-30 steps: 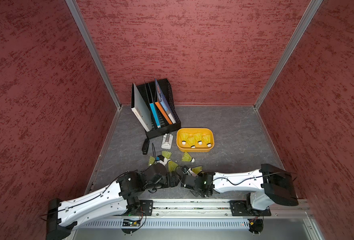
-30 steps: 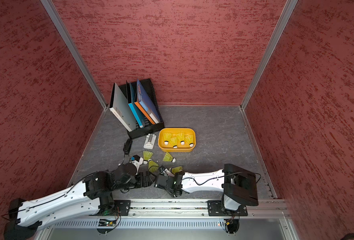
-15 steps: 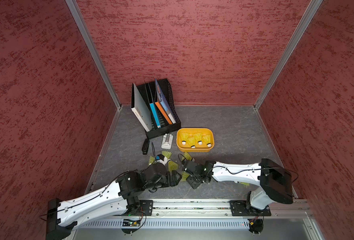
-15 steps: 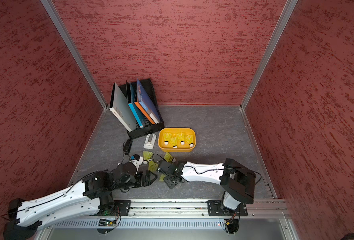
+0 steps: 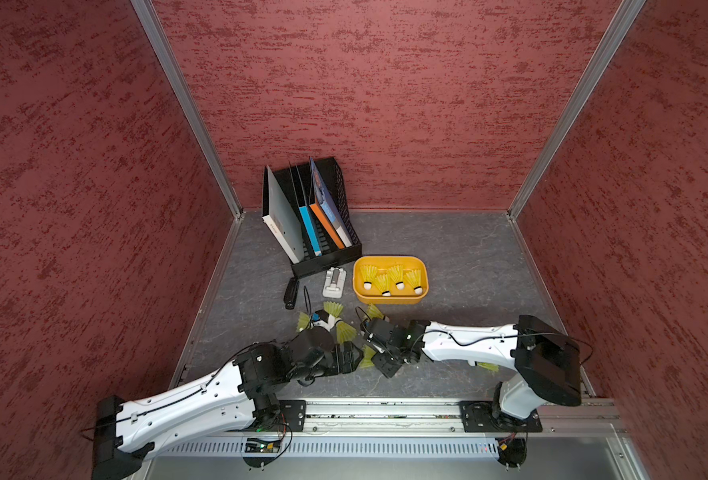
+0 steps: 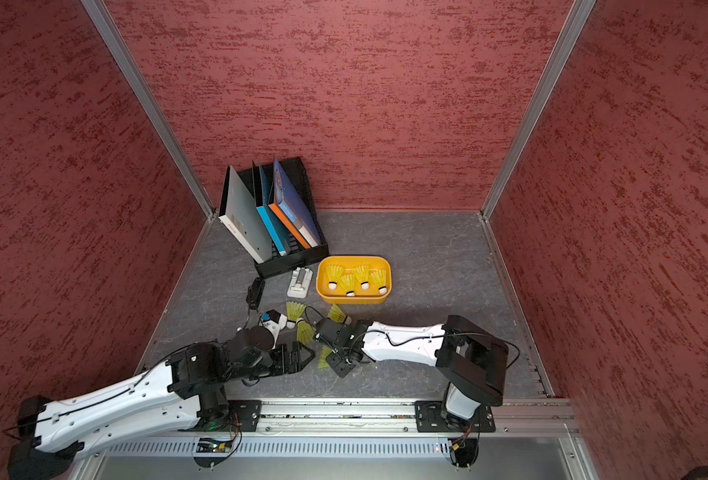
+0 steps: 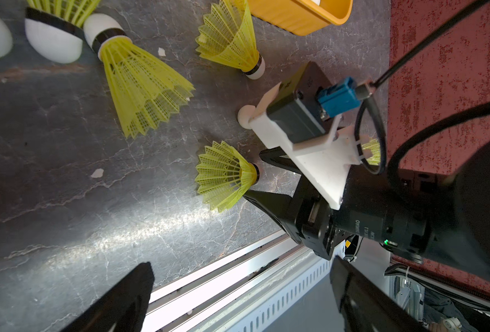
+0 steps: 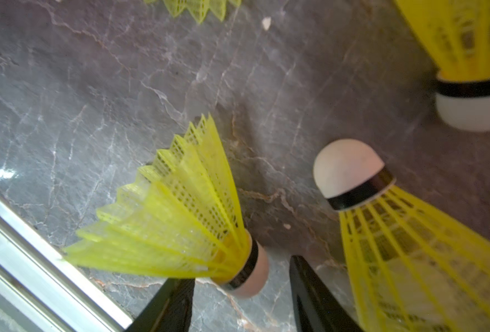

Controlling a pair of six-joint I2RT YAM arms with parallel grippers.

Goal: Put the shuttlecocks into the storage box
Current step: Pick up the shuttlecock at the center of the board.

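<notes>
- Storage box (image 5: 390,297) sat just beside the file rack (image 5: 327,261), with four shuttlecocks (image 5: 368,272) lying inside it.
- Left gripper (image 7: 242,261) gaped wide and held nothing.
- Right gripper (image 8: 243,268) was partly open, low at the table surface, one finger either side of a loose shuttlecock (image 8: 174,221).
- Its white tip lay between the fingers. A gap showed on one side, so it was probably not gripped, though the view was blurred.

Grey marbled tabletop (image 5: 468,257): shuttlecocks (image 5: 333,309), storage box (image 5: 389,300), rack (image 5: 327,259)
</notes>
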